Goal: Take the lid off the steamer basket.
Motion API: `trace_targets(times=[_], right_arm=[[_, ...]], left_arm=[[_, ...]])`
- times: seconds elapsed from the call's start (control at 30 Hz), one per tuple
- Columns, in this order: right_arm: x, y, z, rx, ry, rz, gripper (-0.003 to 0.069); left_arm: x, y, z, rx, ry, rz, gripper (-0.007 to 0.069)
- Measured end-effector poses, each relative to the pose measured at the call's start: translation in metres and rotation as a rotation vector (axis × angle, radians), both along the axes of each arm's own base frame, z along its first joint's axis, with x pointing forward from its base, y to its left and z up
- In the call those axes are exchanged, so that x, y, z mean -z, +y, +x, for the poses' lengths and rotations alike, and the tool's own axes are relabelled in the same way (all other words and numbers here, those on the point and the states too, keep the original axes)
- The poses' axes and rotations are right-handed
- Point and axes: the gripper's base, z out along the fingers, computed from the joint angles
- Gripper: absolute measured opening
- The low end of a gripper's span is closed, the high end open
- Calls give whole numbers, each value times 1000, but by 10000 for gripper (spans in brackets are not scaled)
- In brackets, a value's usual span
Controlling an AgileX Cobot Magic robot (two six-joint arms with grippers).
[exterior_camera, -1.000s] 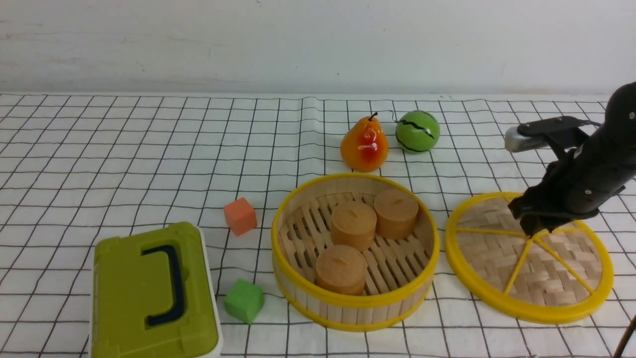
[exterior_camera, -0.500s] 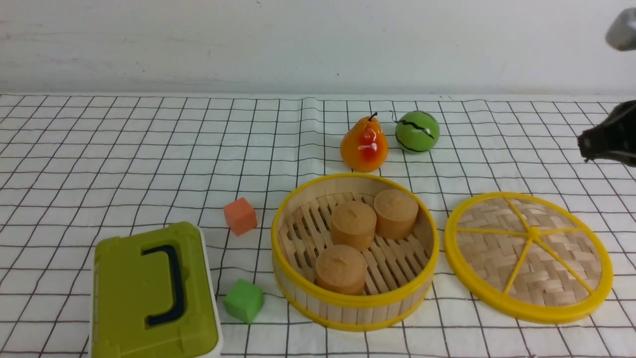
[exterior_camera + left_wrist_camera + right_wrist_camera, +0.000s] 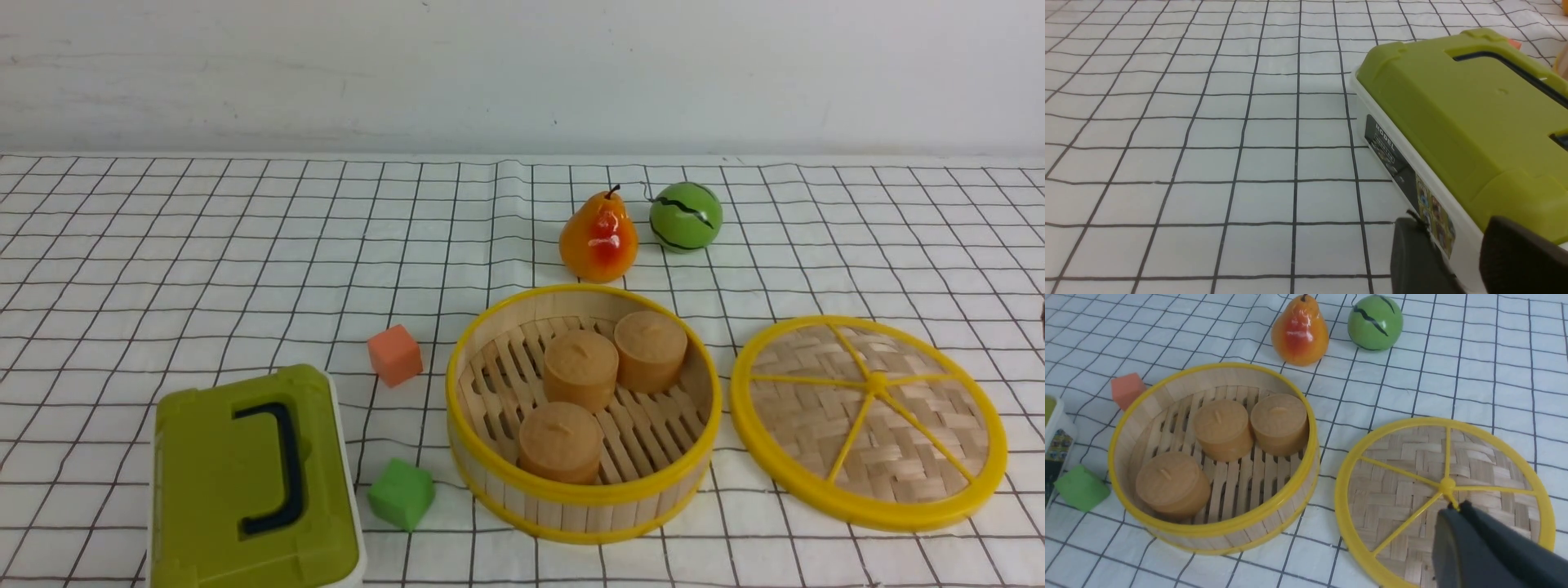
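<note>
- The front view looks forward and slightly down across the white, black-gridded tablecloth (image 3: 245, 245) to a pale wall (image 3: 490, 73), far enough back to hold the whole spread.
- The left wrist view sits low and close beside the olive-green rectangular plastic box (image 3: 1453, 106), also seen in the front view.
- The right wrist view looks down, from nearer, on the round yellow-rimmed bamboo steamer basket (image 3: 1208, 530) and the flat woven-bamboo lid (image 3: 1404, 457), both shared with the front view.
</note>
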Motion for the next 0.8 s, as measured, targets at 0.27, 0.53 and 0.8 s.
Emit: trace_targets(times=[0.27, 0.53, 0.8], right_arm=[[6, 3, -9, -51, 95, -6, -15], [10, 5, -13, -79, 156, -12, -12], [14, 4, -15, -62, 130, -11, -8]], left_arm=[[0, 0, 0, 0, 0, 0, 239], [0, 0, 0, 0, 0, 0, 239], [0, 0, 0, 0, 0, 0, 239]])
